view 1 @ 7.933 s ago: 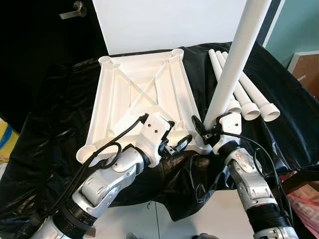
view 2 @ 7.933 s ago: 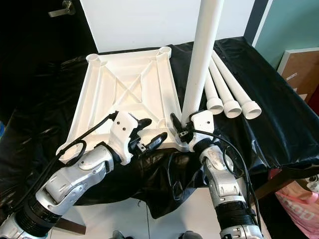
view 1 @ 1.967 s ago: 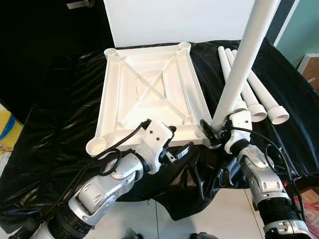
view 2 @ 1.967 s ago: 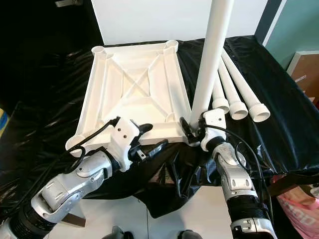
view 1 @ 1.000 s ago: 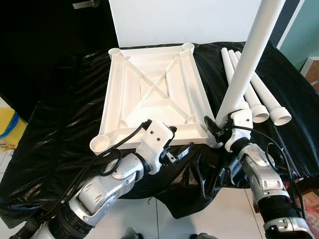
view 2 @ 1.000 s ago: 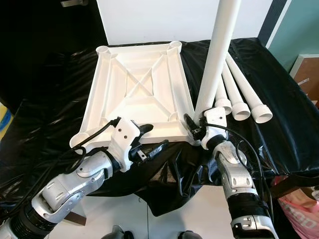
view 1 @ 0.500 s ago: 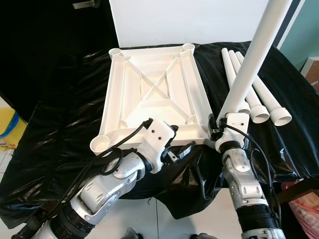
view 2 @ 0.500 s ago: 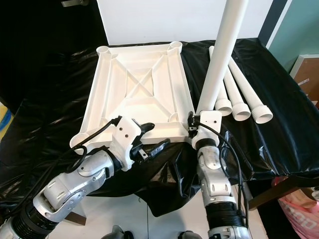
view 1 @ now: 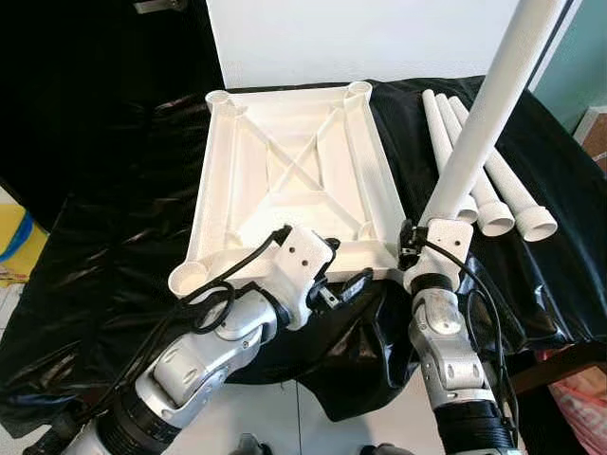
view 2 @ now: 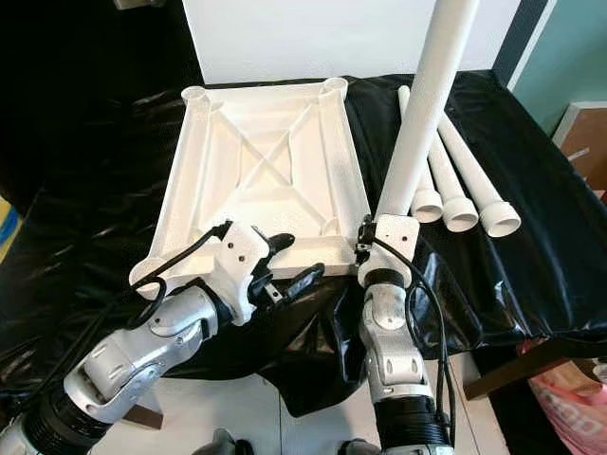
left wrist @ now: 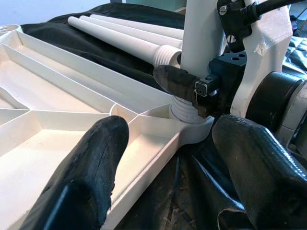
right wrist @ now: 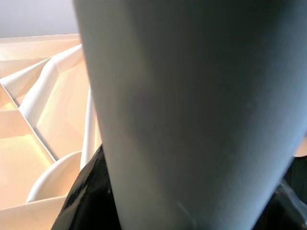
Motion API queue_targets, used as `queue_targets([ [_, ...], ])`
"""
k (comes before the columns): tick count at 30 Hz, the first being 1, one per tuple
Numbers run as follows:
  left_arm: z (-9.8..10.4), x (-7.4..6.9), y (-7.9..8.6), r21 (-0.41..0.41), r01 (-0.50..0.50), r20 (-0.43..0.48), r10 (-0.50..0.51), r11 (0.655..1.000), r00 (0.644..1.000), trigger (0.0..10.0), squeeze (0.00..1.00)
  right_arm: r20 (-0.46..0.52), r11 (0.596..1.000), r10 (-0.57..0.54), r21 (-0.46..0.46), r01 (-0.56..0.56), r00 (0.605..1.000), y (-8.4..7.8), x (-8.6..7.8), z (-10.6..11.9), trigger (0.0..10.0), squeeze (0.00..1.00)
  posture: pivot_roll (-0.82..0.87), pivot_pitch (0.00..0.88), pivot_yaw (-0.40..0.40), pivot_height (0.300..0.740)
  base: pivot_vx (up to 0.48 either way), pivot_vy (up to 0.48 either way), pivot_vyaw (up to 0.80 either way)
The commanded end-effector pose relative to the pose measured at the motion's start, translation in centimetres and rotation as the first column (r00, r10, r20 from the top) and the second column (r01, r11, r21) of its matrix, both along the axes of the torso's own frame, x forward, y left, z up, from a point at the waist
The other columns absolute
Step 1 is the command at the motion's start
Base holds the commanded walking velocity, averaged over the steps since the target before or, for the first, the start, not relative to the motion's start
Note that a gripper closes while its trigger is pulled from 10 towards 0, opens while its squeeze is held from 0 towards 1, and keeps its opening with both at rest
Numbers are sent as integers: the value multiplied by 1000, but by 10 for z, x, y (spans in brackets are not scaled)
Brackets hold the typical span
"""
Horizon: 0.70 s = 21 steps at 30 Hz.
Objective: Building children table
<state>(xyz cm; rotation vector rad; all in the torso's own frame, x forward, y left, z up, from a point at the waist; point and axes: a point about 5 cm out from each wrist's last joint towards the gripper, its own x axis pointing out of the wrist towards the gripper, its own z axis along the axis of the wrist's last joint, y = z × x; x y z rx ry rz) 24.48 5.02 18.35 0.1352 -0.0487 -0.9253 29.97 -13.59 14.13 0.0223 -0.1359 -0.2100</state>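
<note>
Table leg [view 1: 479, 118]: our right gripper [left wrist: 184, 86] is clamped round its lower end, just above the threaded tip, which sits in the near right corner socket [left wrist: 189, 127] of the tabletop [view 1: 289, 171]. The tabletop lies upside down on the black-draped table [view 1: 104, 237]. The leg stands nearly upright, leaning a little away to the right.

Our left gripper [view 1: 334, 282] hovers spread at the tabletop's near edge, just beside that socket, pinching nothing.

Step in hand, as we judge it: seating the first leg. The thread is still partly exposed in the left wrist view, so the next move likely calls for more turning (or a re-grip and turn) with the leg kept square to the socket, left gripper steadying the tabletop.

Three spare legs [view 1: 488, 185] lie side by side on the cloth to the right; the other three sockets are unfilled.

Against the frame one second ago: the right forearm has swung in under the leg, now rising almost straight from below. The left gripper has barely moved.
</note>
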Motion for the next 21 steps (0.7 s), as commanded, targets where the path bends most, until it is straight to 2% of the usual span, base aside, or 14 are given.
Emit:
queue_targets([
  [1, -3, -8, -3, 26, 180, -32, -179, 983, 983, 10000, 0, -60, 1000, -1, 12, 2, 998, -4, -4, -14, 10000, 1000, -59, 138, 18, 740, 0, 0, 0],
  [10, -3, -9, -3, 28, 183, -34, -182, 983, 983, 10000, 0, 11, 994, 105, -5, -105, 994, -11, -5, -2, 10000, 1000, -65, 143, 23, 740, 0, 0, 0],
  [14, -3, -9, -2, 28, 185, -35, -184, 982, 982, 10000, 0, 22, 976, 219, -22, -218, 976, -22, -4, 1, 10000, 1000, -68, 144, 26, 740, 0, 0, 0],
  [15, -3, -9, -2, 29, 185, -35, -184, 982, 982, 10000, 0, 26, 966, 259, -33, -258, 965, -24, -3, 3, 10000, 0, -70, 143, 28, 740, 0, 0, 0],
  [17, -3, -9, -2, 29, 186, -35, -185, 982, 982, 10000, 0, 28, 958, 285, -41, -283, 958, -25, -3, 4, 10000, 0, -70, 143, 30, 740, 0, 0, 0],
  [21, -3, -8, -2, 31, 190, -35, -189, 981, 981, 10000, 0, 21, 907, 416, -74, -414, 909, -30, 3, 9, 10000, 0, -73, 141, 34, 740, 0, 0, 0],
])
